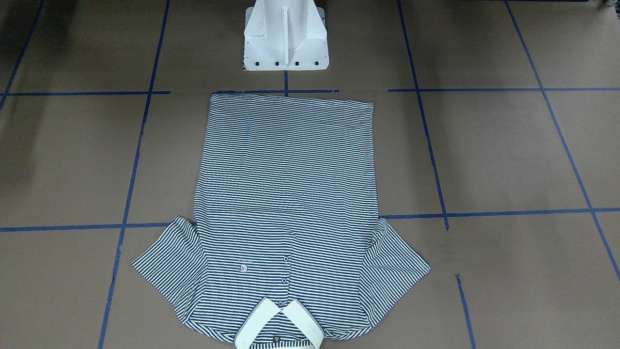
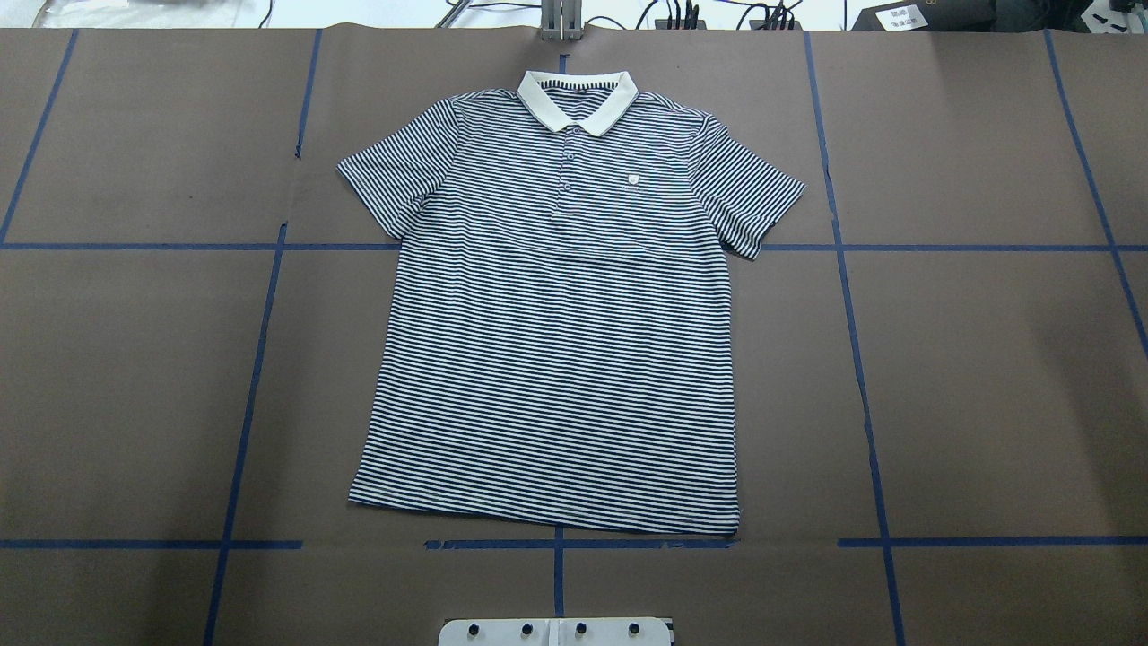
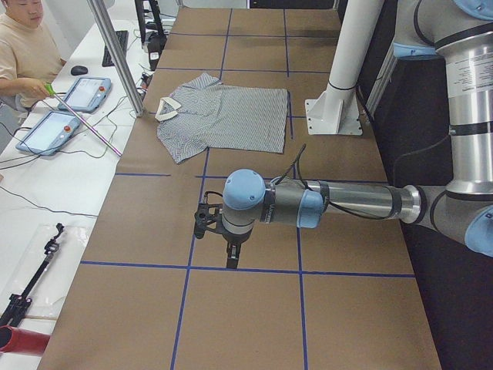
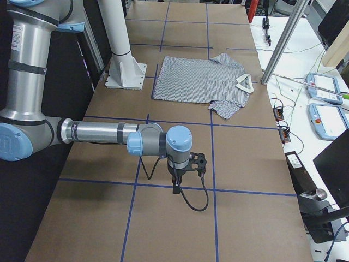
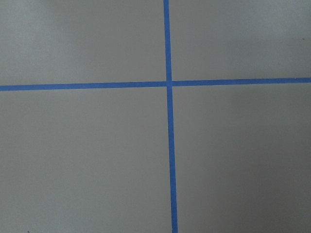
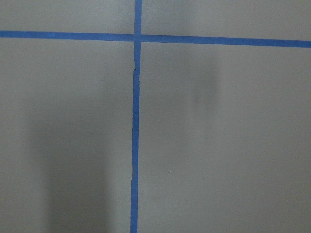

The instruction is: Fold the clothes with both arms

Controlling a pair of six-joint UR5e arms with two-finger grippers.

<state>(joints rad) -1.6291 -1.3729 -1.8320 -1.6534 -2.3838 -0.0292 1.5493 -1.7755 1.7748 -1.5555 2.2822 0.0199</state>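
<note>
Fingers of the left gripper (image 3: 233,264) point straight down at the brown paper-covered table (image 2: 987,377), high above a crossing of blue tape lines (image 5: 168,83). They show only from the table's end, as a thin dark shape, so whether they are spread or pressed together cannot be told. Bare paper lies beneath them. The left arm (image 3: 347,204) reaches out level to carry them.

At the other end of the table, the right gripper (image 4: 175,189) hangs the same way from the level right arm (image 4: 103,134), its fingers aimed down beside another tape crossing (image 6: 137,38). Their opening cannot be judged either. A black cable (image 4: 193,202) loops beside them.

Well apart from both pairs of fingers, between them at the table's middle, the polo shirt (image 2: 556,359) lies flat and face up, both short sleeves spread. Its hem is toward the white pedestal base (image 1: 286,36) and its white collar (image 2: 578,99) toward the far edge. Three small buttons (image 2: 566,186) run down from the collar.

On the chest is a small pale shield-shaped logo (image 2: 633,180), with any lettering too small to read. Inside the collar sits a tiny dark label (image 1: 276,338), also unreadable.

Beyond the shirt, an operator (image 3: 27,46) sits at a side bench with two blue-edged tablets (image 3: 85,92).
</note>
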